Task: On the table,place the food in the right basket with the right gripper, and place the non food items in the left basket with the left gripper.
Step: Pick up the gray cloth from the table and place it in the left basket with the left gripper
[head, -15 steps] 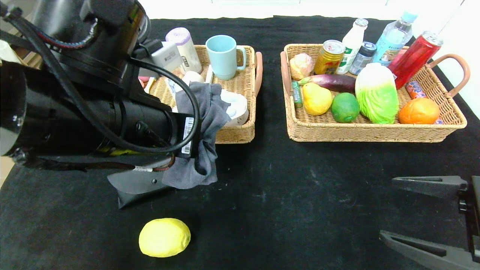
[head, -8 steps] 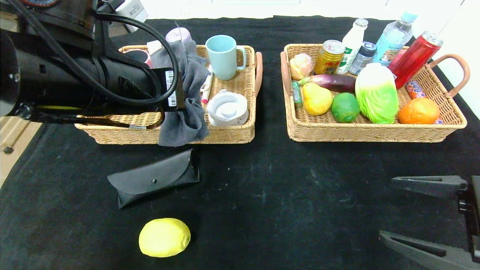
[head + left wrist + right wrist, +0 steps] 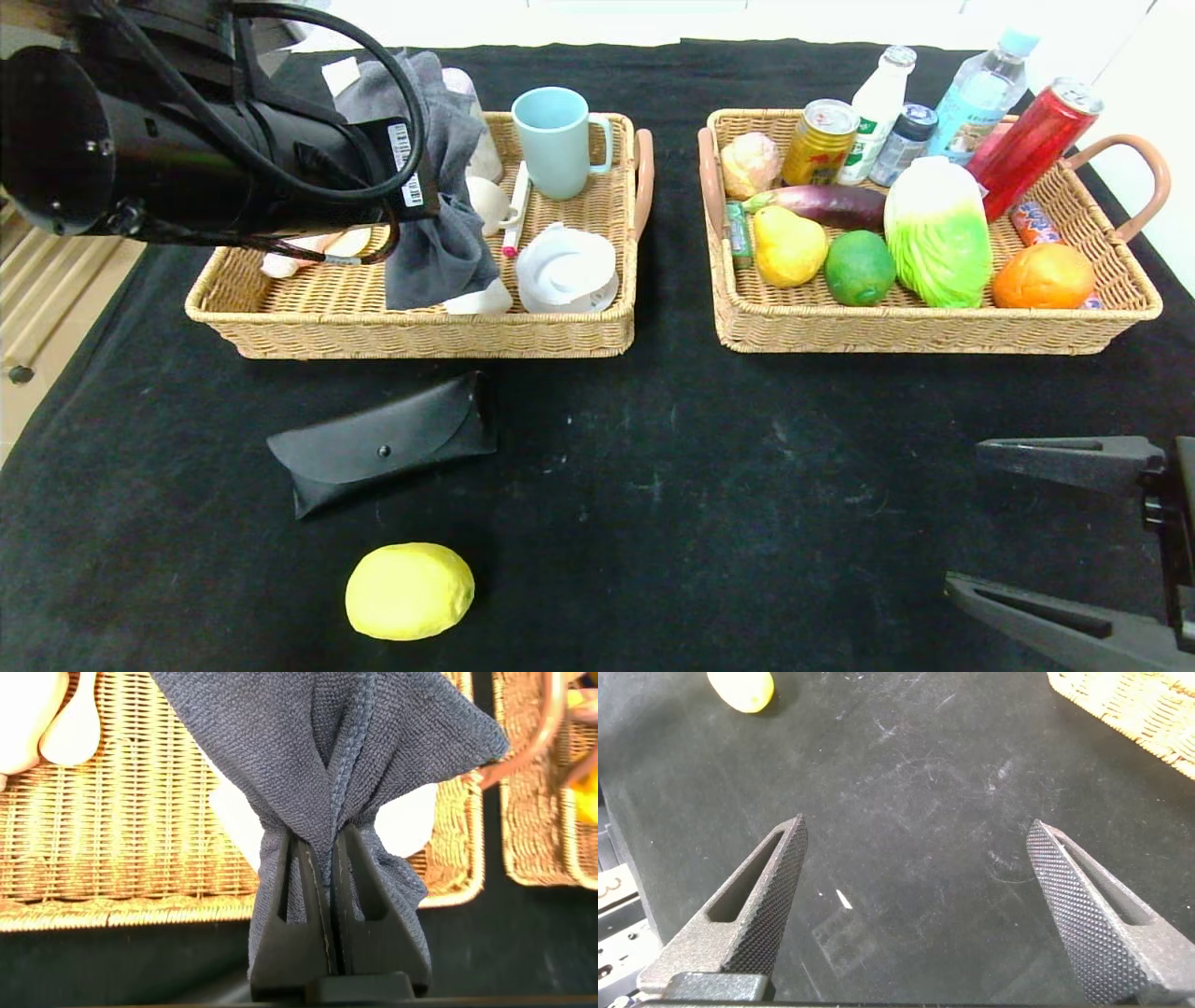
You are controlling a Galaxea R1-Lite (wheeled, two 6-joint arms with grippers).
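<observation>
Overhead, your left gripper (image 3: pixel 327 873) hangs above the left basket (image 3: pixel 280 317), its jaws pinched together on a fold of the grey cloth (image 3: pixel 439 243), which drapes down over the basket's middle. Your left wrist view shows the fabric fanning out from between the fingers (image 3: pixel 285 905) above the wicker floor. Inside that basket you see a light blue mug (image 3: pixel 557 140) standing upright at the back, a white round holder (image 3: pixel 567 271) at the front right corner and a pen (image 3: pixel 514 219) lying between them. Nearer you on the black table (image 3: pixel 700 485) lies a black glasses case (image 3: pixel 383 453), and just nearer again, apart from it, a yellow lemon (image 3: pixel 409 590). Moving right, the right basket (image 3: pixel 934 327) holds a pear (image 3: pixel 787 245), a lime (image 3: pixel 859 267), an eggplant (image 3: pixel 826 201), a cabbage (image 3: pixel 936 233), an orange (image 3: pixel 1043 275), cans and bottles. At the table's near right corner, your right gripper (image 3: pixel 920 905) is poised above bare cloth with its jaws wide apart, holding nothing, well away from the lemon.
</observation>
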